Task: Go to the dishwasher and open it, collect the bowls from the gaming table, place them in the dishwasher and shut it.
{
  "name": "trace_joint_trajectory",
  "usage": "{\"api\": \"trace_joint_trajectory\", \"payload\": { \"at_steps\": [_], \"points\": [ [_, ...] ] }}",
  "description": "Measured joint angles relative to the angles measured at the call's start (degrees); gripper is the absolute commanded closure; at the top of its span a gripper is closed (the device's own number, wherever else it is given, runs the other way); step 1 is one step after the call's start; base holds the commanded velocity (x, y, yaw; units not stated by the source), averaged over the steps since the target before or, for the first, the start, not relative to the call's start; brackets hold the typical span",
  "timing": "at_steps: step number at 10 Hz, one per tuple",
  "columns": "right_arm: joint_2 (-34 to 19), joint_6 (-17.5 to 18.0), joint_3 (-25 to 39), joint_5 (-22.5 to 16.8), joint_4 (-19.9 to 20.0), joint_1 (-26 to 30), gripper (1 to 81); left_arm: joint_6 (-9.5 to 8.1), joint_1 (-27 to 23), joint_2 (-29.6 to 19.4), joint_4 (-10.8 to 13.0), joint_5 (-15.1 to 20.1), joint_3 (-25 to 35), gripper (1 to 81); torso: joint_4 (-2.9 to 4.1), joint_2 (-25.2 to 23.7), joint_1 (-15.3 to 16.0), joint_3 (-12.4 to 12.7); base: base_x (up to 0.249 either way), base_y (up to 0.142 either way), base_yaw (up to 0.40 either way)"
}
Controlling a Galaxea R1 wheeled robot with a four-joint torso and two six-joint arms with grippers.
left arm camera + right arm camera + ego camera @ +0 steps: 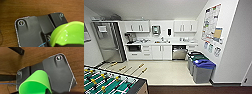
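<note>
Left bowl (67, 33): green, carried for loading; finger state cannot be told.
Right bowl (35, 82): green, likewise; cannot tell.
Dishwasher (179, 52): twelve o'clock, steel front.

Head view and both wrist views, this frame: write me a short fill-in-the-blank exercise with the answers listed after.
1. The dishwasher under the counter has its door ____.
2. The bowl in the left wrist view is ____ in colour.
3. The nearest bin by the right wall has a ____ lid.
4. The floor under the right wrist camera looks like ____.

Answers: shut; green; blue; wood
</note>
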Motion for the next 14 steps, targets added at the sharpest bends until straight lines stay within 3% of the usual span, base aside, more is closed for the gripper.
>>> {"api": "trace_joint_trajectory", "payload": {
  "at_steps": [14],
  "points": [
    [0.11, 0.0, -0.28, 0.02, -0.01, 0.2, 81.1, 0.0, -0.13, -0.02, 0.0, -0.07, 0.0, 81.1, 0.0, 0.02, -0.02, 0.0, 0.187, -0.066, 0.0]
  ]
}}
